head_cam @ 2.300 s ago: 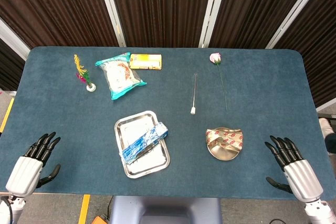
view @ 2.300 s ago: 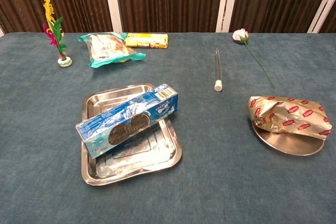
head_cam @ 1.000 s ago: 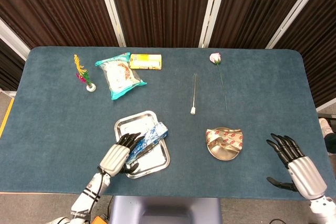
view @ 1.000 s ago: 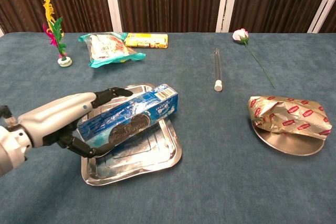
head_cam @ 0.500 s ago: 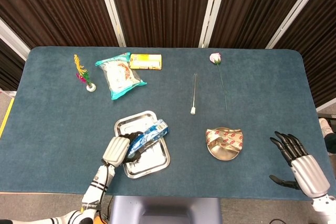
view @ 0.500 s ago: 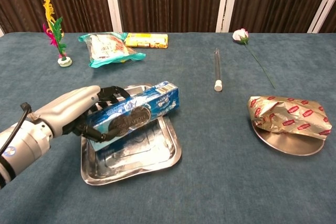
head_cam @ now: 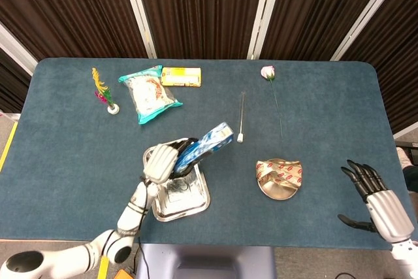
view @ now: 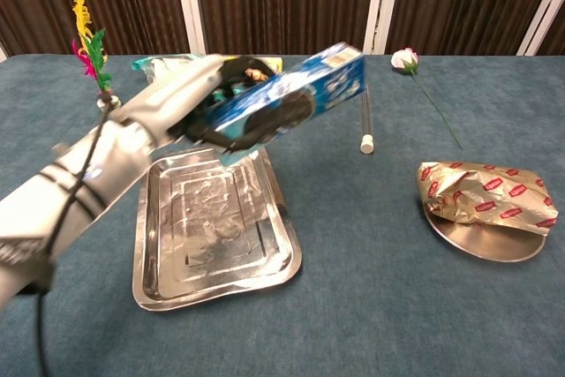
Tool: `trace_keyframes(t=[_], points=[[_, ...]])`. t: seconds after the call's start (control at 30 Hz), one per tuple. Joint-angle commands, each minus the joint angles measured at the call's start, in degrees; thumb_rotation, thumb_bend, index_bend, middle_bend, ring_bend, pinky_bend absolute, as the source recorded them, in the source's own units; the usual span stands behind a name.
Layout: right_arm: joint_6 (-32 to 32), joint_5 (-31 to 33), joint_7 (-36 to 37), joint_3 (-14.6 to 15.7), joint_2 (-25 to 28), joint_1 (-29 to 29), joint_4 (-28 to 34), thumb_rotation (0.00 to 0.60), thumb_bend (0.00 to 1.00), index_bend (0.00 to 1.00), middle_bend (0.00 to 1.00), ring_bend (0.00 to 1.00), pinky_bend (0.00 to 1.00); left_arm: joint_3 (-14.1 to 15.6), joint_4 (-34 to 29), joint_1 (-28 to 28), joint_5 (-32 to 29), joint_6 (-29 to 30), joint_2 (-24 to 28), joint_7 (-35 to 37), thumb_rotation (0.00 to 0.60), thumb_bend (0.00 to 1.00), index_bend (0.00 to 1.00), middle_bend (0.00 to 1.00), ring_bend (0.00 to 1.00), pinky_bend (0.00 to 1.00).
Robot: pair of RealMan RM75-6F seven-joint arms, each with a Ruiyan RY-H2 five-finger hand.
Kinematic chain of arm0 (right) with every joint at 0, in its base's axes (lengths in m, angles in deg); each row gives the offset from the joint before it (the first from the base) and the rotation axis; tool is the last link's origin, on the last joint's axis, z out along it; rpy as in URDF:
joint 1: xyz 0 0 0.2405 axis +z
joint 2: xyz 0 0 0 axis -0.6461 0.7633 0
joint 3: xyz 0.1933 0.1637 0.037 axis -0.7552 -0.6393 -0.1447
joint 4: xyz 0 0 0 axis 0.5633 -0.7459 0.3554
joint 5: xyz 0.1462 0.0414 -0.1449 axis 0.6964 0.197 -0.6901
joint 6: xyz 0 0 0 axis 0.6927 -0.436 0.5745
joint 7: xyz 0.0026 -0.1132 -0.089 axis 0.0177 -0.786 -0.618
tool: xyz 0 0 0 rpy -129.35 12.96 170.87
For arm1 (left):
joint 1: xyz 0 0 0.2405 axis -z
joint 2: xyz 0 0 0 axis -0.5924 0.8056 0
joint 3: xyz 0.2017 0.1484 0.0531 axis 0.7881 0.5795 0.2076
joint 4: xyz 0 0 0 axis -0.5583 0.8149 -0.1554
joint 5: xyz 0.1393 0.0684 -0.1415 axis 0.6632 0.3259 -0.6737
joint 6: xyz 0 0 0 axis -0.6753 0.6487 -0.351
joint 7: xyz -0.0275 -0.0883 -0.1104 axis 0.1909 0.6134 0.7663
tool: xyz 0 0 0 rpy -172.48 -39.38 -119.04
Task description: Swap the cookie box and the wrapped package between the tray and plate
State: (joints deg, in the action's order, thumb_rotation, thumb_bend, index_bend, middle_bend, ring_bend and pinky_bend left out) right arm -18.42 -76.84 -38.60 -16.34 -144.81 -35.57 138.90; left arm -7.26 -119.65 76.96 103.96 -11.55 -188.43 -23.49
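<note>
Your left hand (view: pixel 190 99) grips the cookie box (view: pixel 291 103) above the tray (view: pixel 212 218); keep it level and park it on bare table (view: pixel 353 236), since the wrapped package (view: pixel 485 193) occupies the plate (view: pixel 481 243).

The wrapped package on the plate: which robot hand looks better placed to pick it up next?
The right robot hand, probably: it is open and on the same side as the wrapped package, while the left robot hand holds the cookie box.

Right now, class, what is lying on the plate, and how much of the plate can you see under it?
The wrapped package lies on the plate. Only the plate's near part shows; most of the rest is covered by the package.
</note>
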Motion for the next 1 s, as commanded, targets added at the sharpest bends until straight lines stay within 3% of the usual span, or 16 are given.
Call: trace_keyframes(t=[0.03, 0.3, 0.33, 0.4, 0.43, 0.5, 0.57, 0.67, 0.83, 1.0], points=[[1.31, 1.43, 1.10, -0.54, 0.26, 0.43, -0.10, 0.600, 0.18, 0.00, 0.00, 0.00, 0.00, -4.83, 11.35, 9.92, -0.13, -6.15, -5.27, 5.36, 0.600, 0.64, 0.84, 0.81, 0.78, 0.78], [7.29, 4.40, 1.04, -1.42, -0.54, 2.70, -1.40, 0.600, 0.18, 0.00, 0.00, 0.00, 0.00, -3.76, 37.23, 23.94, 0.71, -14.18, -16.13, 18.53, 0.600, 0.60, 0.81, 0.77, 0.76, 0.75], [8.39, 5.02, 1.29, -1.54, -0.65, 3.08, -1.74, 0.600, 0.18, 0.00, 0.00, 0.00, 0.00, -2.60, 40.82, 25.27, 1.31, -15.26, -17.37, 21.03, 0.600, 0.59, 0.78, 0.73, 0.74, 0.73], [10.03, 5.90, 1.58, -1.68, -0.78, 3.64, -2.22, 0.600, 0.18, 0.00, 0.00, 0.00, 0.00, -0.08, 45.15, 26.60, 2.82, -16.66, -18.58, 24.18, 0.600, 0.54, 0.61, 0.54, 0.61, 0.62], [10.83, 6.33, 1.68, -1.79, -0.89, 3.93, -2.39, 0.600, 0.18, 0.00, 0.00, 0.00, 0.00, 1.14, 47.48, 27.27, 3.41, -17.43, -19.27, 25.56, 0.600, 0.50, 0.46, 0.38, 0.50, 0.53], [10.97, 6.38, 1.69, -1.80, -0.91, 3.99, -2.42, 0.600, 0.18, 0.00, 0.00, 0.00, 0.00, 1.38, 47.97, 27.41, 3.51, -17.60, -19.42, 25.85, 0.600, 0.46, 0.32, 0.25, 0.38, 0.44], [11.31, 6.50, 1.71, -1.81, -0.96, 4.11, -2.49, 0.600, 0.18, 0.00, 0.00, 0.00, 0.00, 1.88, 48.76, 27.73, 3.68, -18.07, -19.60, 26.24, 0.600, 0.43, 0.14, 0.10, 0.20, 0.26], [11.95, 6.80, 1.45, -1.80, -1.07, 4.26, -2.56, 0.600, 0.18, 0.00, 0.00, 0.00, 0.00, 2.76, 50.29, 28.76, 3.39, -20.43, -19.60, 26.98, 0.600, 0.39, 0.00, 0.00, 0.01, 0.02], [10.33, 6.08, 0.75, -1.60, -0.86, 3.47, -1.63, 0.600, 0.18, 0.00, 0.00, 0.00, 0.00, 2.30, 49.72, 29.04, 0.97, -21.42, -18.45, 32.32, 0.600, 0.37, 0.00, 0.00, 0.00, 0.00], [9.78, 4.29, 0.24, -0.86, -0.91, 3.48, -1.29, 0.600, 0.18, 0.00, 0.00, 0.00, 0.00, 2.66, 46.77, 27.82, -0.02, -18.35, -16.28, 32.96, 0.600, 0.36, 0.00, 0.00, 0.00, 0.00]])
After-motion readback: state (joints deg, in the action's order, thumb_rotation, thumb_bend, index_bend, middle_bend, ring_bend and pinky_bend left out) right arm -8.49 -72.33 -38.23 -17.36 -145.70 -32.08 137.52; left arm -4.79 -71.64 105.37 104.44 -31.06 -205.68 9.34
